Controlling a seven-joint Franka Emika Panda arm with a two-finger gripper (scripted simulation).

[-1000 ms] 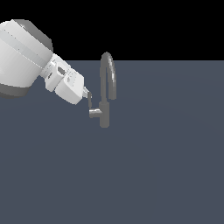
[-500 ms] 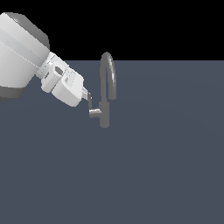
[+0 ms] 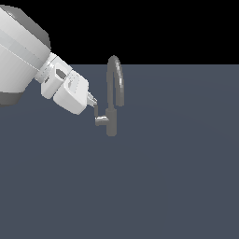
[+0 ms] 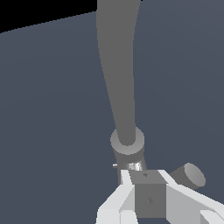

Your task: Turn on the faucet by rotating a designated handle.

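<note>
The grey faucet (image 3: pixel 112 100) stands mid-scene, its arched spout rising above a vertical post. The handle (image 3: pixel 99 117) is a short stub sticking out of the post toward the exterior view's left, with a thin lever rising from its end. My white gripper (image 3: pixel 93 101) comes down from the upper left. Its fingers look closed together, and the tip touches the top of the lever without enclosing it. In the wrist view the spout (image 4: pixel 117 74) fills the middle and the stub end (image 4: pixel 189 175) shows beside my gripper (image 4: pixel 141 176). The lever itself is mostly hidden there.
A flat dark grey-blue floor (image 3: pixel 163 186) stretches around the faucet, under a black background. My bulky white arm (image 3: pixel 23 56) fills the upper left of the exterior view.
My arm has shifted slightly up and to the exterior view's left. The fingertip stays at the lever. The handle has hardly moved.
</note>
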